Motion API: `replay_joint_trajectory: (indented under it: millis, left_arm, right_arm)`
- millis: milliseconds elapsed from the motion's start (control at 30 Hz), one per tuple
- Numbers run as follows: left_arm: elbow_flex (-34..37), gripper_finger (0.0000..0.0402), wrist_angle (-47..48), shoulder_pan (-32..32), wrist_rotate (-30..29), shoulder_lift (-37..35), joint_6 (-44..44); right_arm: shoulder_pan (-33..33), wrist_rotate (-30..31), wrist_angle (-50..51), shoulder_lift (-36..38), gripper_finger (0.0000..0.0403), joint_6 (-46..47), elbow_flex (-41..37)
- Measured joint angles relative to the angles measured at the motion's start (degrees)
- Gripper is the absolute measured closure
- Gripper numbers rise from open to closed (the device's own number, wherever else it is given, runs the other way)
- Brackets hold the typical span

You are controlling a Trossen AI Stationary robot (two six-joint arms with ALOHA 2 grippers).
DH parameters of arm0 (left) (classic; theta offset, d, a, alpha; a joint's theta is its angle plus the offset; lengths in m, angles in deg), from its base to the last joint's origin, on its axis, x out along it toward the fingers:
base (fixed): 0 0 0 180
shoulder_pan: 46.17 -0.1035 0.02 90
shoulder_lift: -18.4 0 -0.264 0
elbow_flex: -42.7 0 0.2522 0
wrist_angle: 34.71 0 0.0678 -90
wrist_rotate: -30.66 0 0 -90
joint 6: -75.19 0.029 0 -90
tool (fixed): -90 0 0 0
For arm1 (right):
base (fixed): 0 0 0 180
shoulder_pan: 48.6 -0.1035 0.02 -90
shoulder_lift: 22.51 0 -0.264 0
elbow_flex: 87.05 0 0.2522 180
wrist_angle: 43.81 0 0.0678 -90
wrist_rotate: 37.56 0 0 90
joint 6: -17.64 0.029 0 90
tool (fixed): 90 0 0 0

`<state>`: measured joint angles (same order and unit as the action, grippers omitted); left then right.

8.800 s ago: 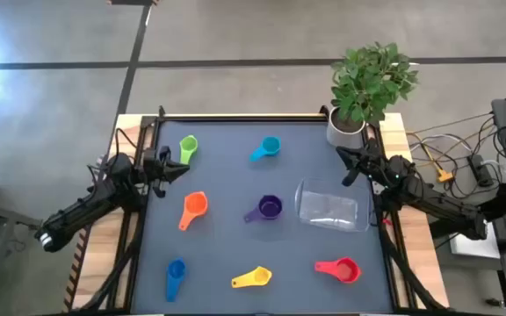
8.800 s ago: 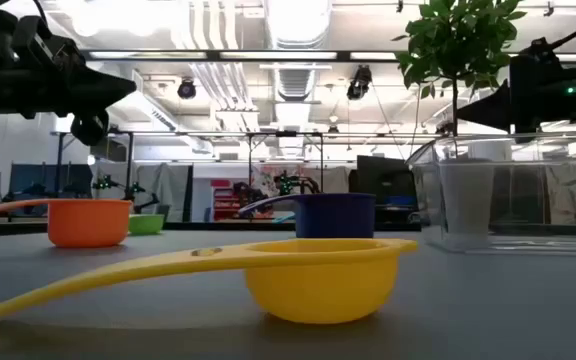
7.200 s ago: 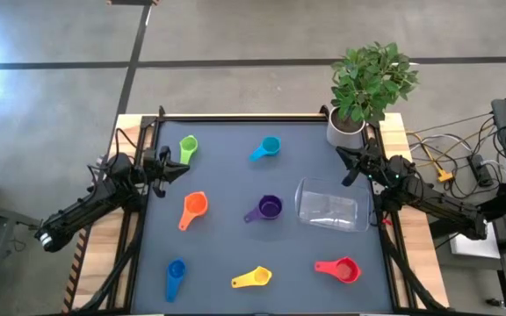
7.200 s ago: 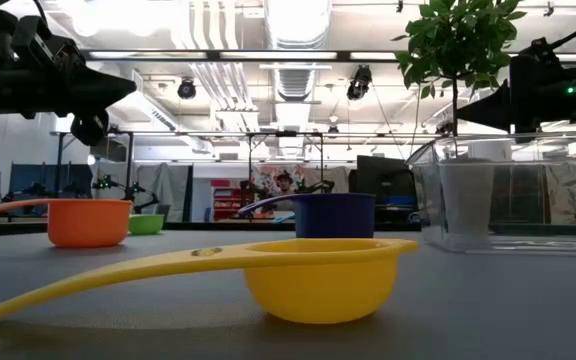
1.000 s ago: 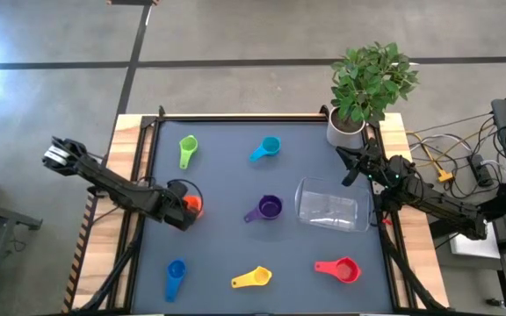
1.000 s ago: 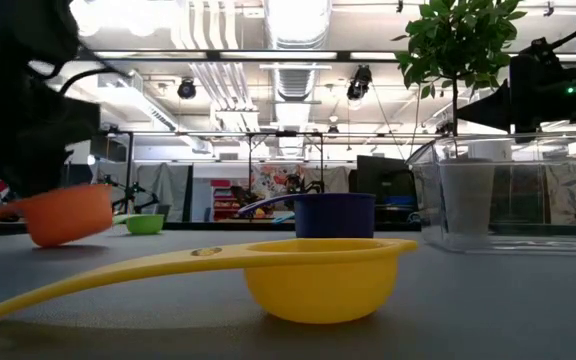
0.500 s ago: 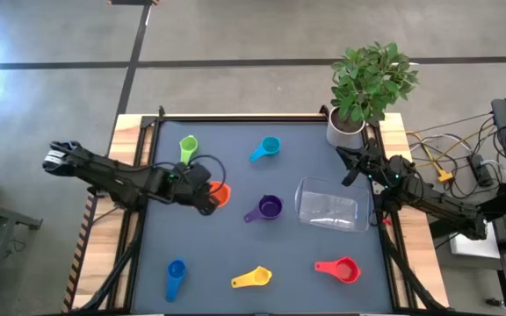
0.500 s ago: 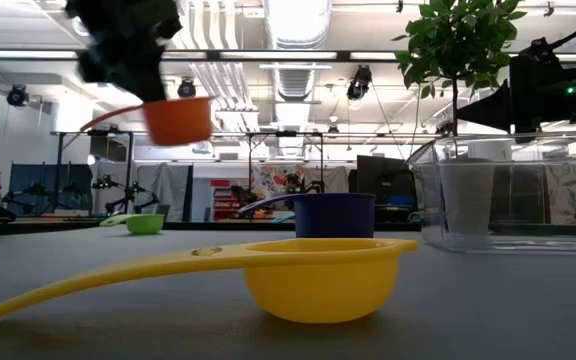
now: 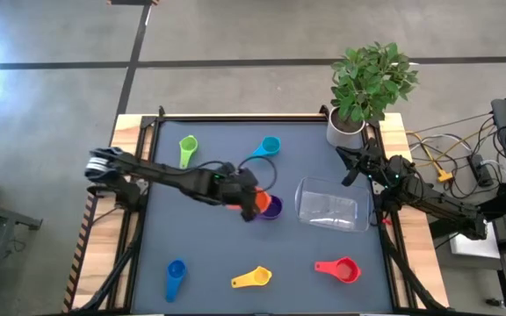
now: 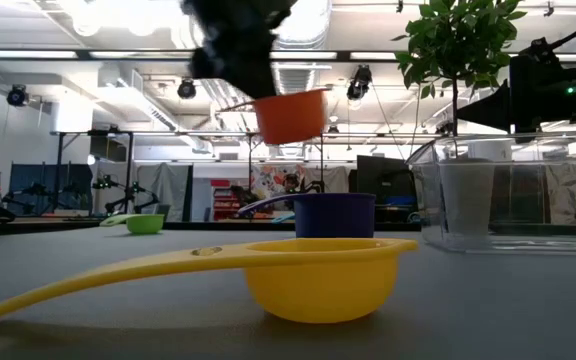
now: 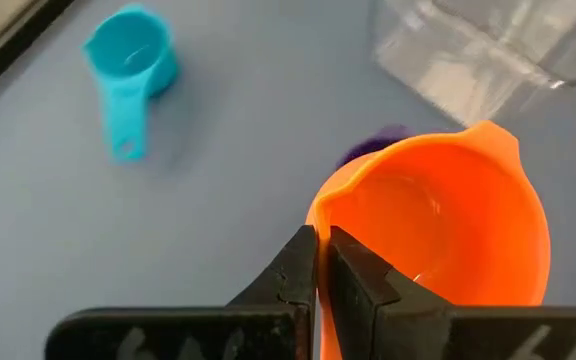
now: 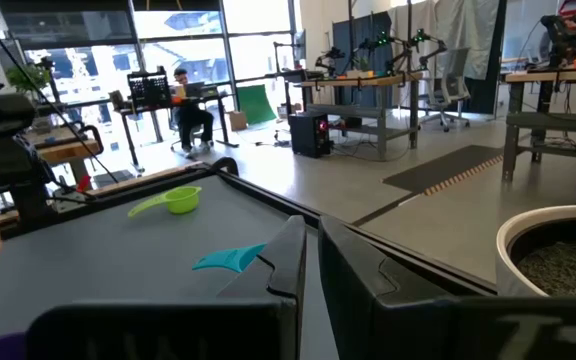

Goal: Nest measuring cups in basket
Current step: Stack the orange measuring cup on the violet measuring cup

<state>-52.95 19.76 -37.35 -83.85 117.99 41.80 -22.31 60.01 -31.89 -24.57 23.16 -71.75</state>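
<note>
My left gripper [image 9: 249,204] is shut on the orange measuring cup [image 11: 448,230] and holds it in the air at mid-table, just above and left of the purple cup [image 9: 272,208]. The clear basket [image 9: 328,206] stands right of that. Flat on the mat lie the green cup [image 9: 187,147], light blue cup [image 9: 267,148], dark blue cup [image 9: 176,276], yellow cup [image 9: 253,278] and red cup [image 9: 341,269]. My right gripper [image 9: 348,167] waits shut at the right edge, touching nothing. My left gripper pinches the orange cup's rim between its two fingers. The fingers slant down from the table's left side. The cup [image 10: 290,115] is lifted clear of the table, its mouth up and nearly level.
A potted plant in a white pot [image 9: 345,130] stands at the far right corner, just beyond the basket. The mat between the cups is bare. In the low view the yellow cup [image 10: 308,275] lies nearest the front edge.
My left gripper has lifted the orange cup off the mat near the left edge and carried it up and toward the table's right, to a spot over the purple cup. The wrist has rolled on the way, and the cup stays mouth up.
</note>
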Motion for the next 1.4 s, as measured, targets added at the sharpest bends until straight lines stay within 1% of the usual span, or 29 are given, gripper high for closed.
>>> replay_joint_trajectory:
  millis: [167,300,600,800,933,1033,1200,1400]
  left_arm:
    - [-5.6,0.0401,-1.7,-1.7,4.9,6.9,3.2]
    - [-6.4,0.0401,-1.6,-2.9,6.4,9.1,3.9]
    - [-3.2,0.0401,-8.9,-4.0,10.7,8.8,4.4]
    - [3.3,0.0401,-16.2,-4.8,12.4,8.1,3.0]
    - [5.9,0.0402,-19.1,-5.7,14.6,7.8,0.3]
    - [6.8,0.0402,-20.0,-6.2,14.4,7.8,-1.3]
    - [7.3,0.0397,-19.8,-6.8,11.7,7.8,-2.3]
    - [7.1,0.0394,-19.0,-7.4,11.6,7.8,-3.7]
  right_arm:
    - [0.0,0.0,0.0,0.0,0.0381,0.0,0.0]
    - [0.0,0.0,0.0,0.0,0.0381,0.0,0.0]
    - [0.0,0.0,0.0,0.0,0.0381,0.0,0.0]
    - [0.0,0.0,0.0,0.0,0.0381,0.0,0.0]
    - [0.0,0.0,0.0,0.0,0.0381,0.0,0.0]
    - [0.0,0.0,0.0,0.0,0.0381,0.0,0.0]
    - [0.0,0.0,0.0,0.0,0.0381,0.0,0.0]
    - [0.0,0.0,0.0,0.0,0.0381,0.0,0.0]
